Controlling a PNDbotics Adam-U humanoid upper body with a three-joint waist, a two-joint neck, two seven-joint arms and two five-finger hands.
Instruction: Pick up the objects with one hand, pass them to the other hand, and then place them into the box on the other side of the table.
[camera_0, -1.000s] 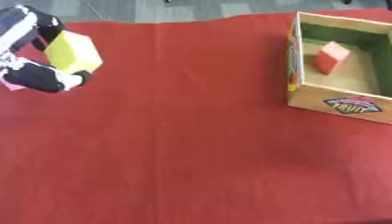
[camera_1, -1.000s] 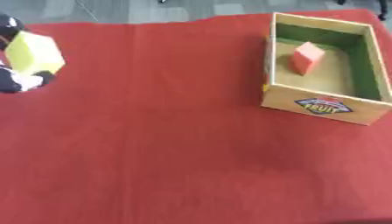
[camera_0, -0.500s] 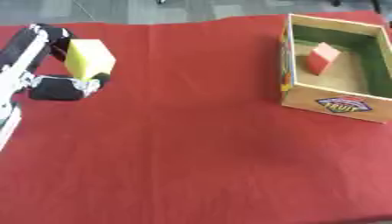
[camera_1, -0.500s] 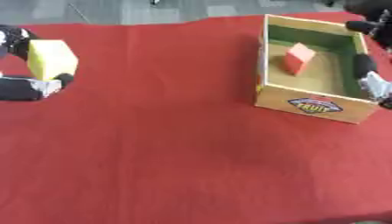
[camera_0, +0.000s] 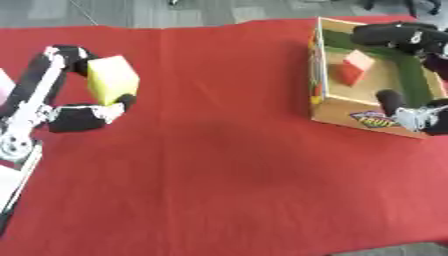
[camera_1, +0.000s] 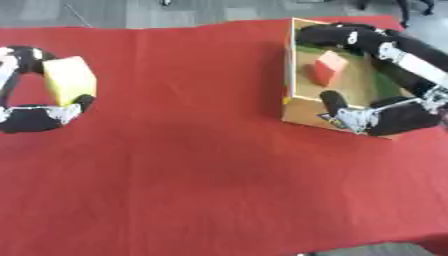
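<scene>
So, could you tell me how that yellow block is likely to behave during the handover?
The yellow block, pinched by the left hand, looks boxy and flat-faced, so it probably won't roll. It keeps its shape, suggesting stiffness. Its smooth-looking faces might slip.

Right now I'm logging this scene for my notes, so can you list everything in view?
Block: one, yellow, far left, held in the left hand.
Block: one, red, inside the box.
Box: one, wooden with green inner walls, right side of the cloth.
Cloth: one, red, covering the table.
Left hand: black, left side, curled round the yellow block.
Right hand: black, spread over the box, holding nothing.
</scene>
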